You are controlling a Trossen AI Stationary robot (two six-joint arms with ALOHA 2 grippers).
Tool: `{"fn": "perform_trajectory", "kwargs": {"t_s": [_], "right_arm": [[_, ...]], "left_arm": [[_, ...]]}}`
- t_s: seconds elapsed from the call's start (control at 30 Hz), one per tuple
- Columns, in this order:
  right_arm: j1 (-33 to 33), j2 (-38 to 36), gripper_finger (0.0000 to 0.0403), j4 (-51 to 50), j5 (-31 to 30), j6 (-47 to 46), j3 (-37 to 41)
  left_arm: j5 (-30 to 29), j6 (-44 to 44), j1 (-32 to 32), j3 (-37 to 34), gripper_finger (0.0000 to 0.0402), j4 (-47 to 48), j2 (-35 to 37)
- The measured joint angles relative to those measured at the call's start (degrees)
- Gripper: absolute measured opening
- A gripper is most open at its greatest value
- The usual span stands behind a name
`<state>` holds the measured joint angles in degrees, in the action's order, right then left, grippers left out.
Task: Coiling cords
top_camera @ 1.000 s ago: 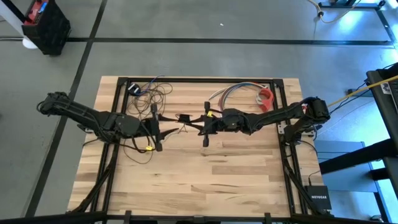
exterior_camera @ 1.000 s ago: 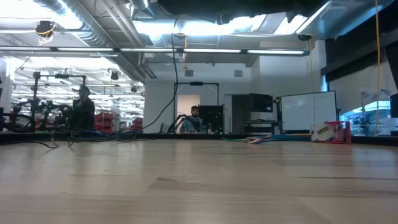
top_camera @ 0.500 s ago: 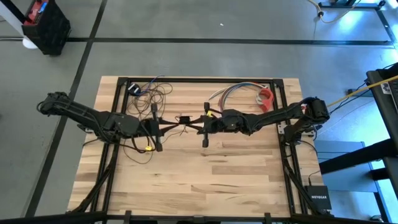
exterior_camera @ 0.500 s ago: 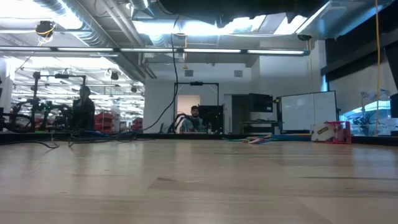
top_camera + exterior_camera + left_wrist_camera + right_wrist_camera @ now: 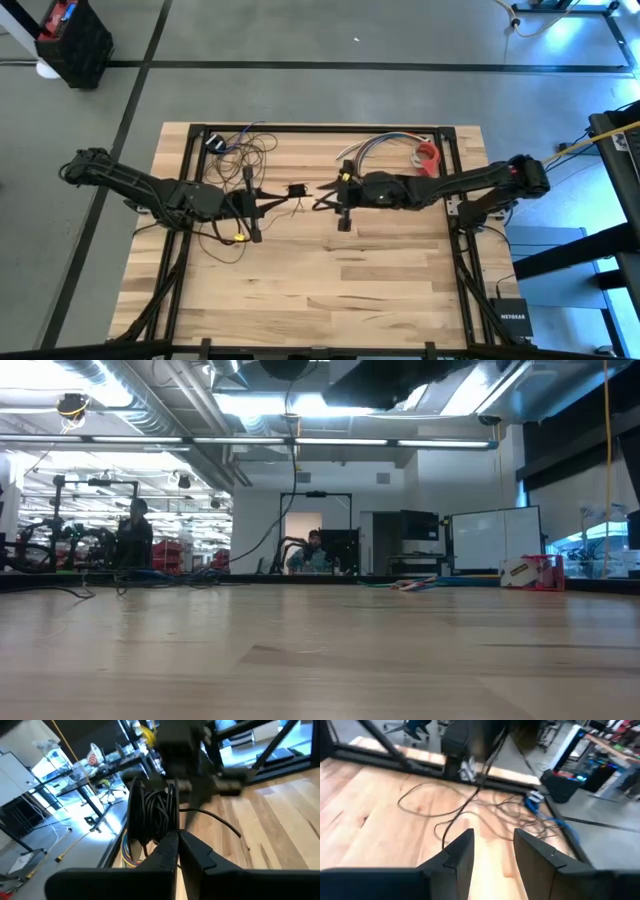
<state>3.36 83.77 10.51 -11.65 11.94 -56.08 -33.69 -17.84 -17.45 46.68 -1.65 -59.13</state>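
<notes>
Left gripper point(image 5: 281, 192) clenching a coil of the cords point(image 5: 152, 815) above the table point(image 5: 330, 290); right gripper point(image 5: 322, 190) standing released just beside.

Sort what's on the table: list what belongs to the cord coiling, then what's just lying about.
Job: thin black cord coil pinched by left gripper; its loose loops; right gripper, open.

Lying about: multicoloured wire bundle; red tape roll; wooden table.

black cords point(image 5: 152, 815), light wood table point(image 5: 330, 280)
</notes>
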Motion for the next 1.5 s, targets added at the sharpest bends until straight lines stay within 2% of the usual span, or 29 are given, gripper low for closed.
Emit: {"fn": "perform_trajectory", "kwargs": {"t_s": [0.13, 0.3, 0.43, 0.87, 1.1, 1.4, 1.5], "right_arm": [[0.0, 5.1, 0.0134, 5.6, 0.3, 0.1, 0.9], [0.0, 9.4, 0.0116, 18.7, 2.8, 1.2, 0.8], [0.0, 11.2, 0.0104, 22.2, 5.0, 1.4, 0.8], [-0.1, 12.0, 0.0068, 26.3, 4.7, 0.3, 0.8], [-0.5, 12.0, 0.0007, 26.9, 5.2, 0.3, 0.8], [-0.4, 12.0, 0.0018, 27.1, 4.7, -2.7, 0.8], [-0.4, 12.0, 0.0033, 26.8, 5.4, -3.0, 0.8]], "left_arm": [[0.0, -0.3, 0.0, 0.0, 0.0002, -0.9, 0.0], [0.0, -0.3, 0.0, 0.0, 0.0001, -0.9, 0.0], [0.0, -0.3, 0.0, 0.0, 0.0002, -0.8, 0.0], [0.0, -0.5, 0.0, 0.0, 0.0001, -0.9, 0.0], [0.0, -0.6, 0.0, 0.0, 0.0001, -0.8, 0.0], [0.0, -0.6, 0.0, 0.0, 0.0002, -0.7, 0.0], [-0.1, -0.6, 0.0, 0.0, 0.0001, -0.7, 0.0]]}}
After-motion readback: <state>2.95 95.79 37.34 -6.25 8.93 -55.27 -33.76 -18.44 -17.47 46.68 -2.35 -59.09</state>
